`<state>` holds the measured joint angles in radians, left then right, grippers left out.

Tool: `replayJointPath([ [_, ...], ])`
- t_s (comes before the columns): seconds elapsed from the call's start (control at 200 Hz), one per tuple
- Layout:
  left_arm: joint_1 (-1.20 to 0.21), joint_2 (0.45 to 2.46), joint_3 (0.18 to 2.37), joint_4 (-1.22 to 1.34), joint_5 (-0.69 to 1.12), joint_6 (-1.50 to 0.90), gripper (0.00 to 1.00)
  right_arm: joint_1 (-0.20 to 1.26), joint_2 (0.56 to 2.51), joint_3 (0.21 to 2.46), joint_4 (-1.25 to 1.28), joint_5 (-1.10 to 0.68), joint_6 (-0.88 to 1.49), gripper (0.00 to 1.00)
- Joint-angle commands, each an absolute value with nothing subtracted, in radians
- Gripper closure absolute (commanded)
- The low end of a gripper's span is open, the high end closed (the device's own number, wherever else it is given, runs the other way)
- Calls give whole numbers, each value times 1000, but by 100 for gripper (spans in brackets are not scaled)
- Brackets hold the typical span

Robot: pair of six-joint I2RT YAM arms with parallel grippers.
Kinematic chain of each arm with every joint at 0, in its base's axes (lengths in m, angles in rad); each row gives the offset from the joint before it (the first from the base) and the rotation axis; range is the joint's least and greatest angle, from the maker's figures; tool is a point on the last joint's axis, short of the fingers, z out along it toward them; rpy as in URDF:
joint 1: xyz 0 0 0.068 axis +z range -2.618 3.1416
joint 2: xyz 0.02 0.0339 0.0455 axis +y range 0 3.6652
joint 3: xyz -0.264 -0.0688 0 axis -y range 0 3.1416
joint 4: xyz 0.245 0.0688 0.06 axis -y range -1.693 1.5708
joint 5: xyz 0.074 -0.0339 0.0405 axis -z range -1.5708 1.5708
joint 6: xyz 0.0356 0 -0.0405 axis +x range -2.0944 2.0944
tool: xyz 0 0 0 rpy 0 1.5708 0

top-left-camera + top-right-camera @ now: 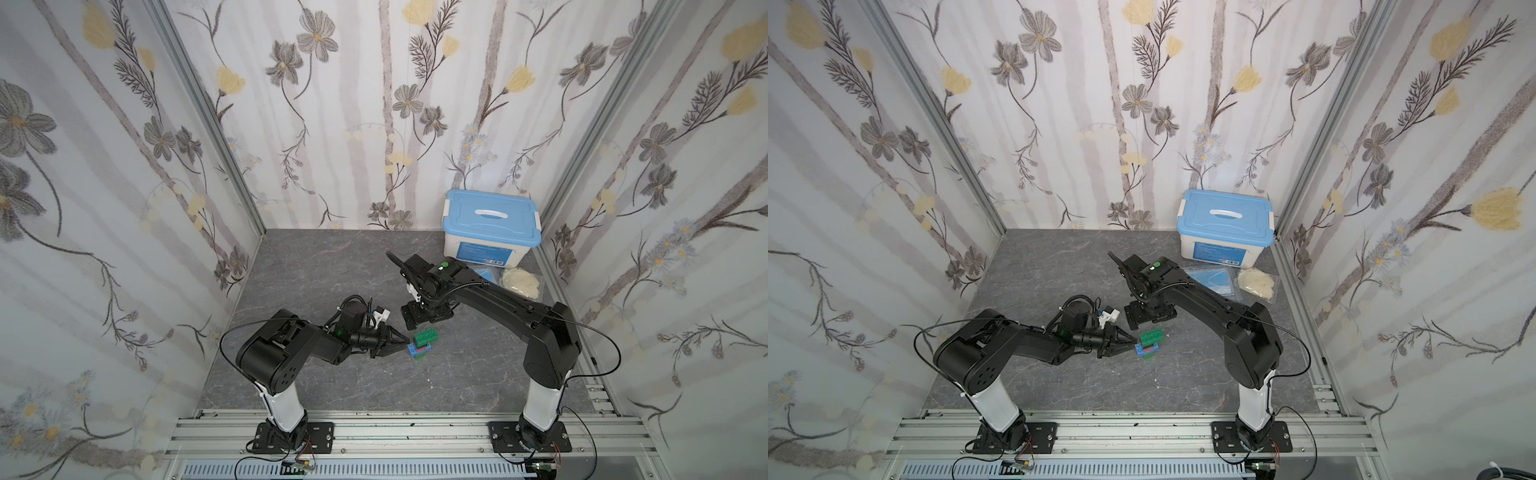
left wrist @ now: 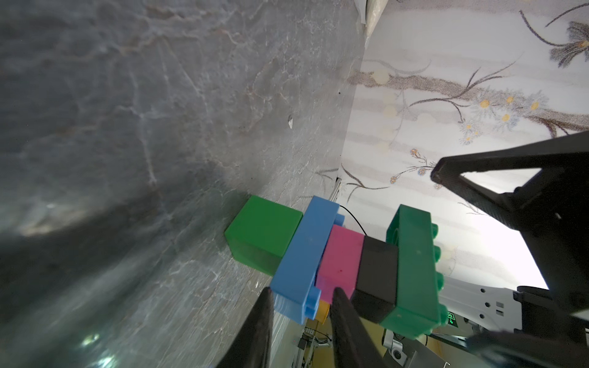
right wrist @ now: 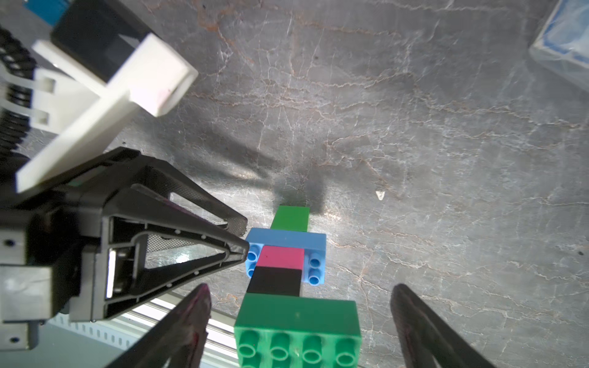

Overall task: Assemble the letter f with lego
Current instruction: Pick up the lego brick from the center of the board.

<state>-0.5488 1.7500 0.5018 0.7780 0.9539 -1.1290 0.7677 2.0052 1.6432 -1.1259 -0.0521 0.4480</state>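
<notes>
Letter f (image 1: 420,345) stands assembled (green bar topmost) mid-scene on the bench (image 1: 332,270); left gripper (image 2: 302,291), jaws narrowly flanking its blue crossbar (image 3: 287,238), grip uncertain; right gripper (image 3: 301,288), jaws wide, empty, above; next, probably withdraw both without toppling it.

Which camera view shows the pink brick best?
The left wrist view: the pink brick is large and sharp there, between the blue brick and the black brick. The right wrist view shows it smaller. In both top views it is a tiny sliver.
</notes>
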Motion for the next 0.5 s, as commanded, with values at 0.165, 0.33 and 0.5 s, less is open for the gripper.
replayJointPath([
  [0.165,-546,1742,523,726,972,-1104,59,762,1858,1526,-1001,16,495,5],
  [0.33,-545,1725,535,669,980,-1082,56,767,1729,1339,-854,40,541,0],
  [0.5,-542,1696,543,586,978,-1044,53,790,1609,1157,-696,73,584,1],
])
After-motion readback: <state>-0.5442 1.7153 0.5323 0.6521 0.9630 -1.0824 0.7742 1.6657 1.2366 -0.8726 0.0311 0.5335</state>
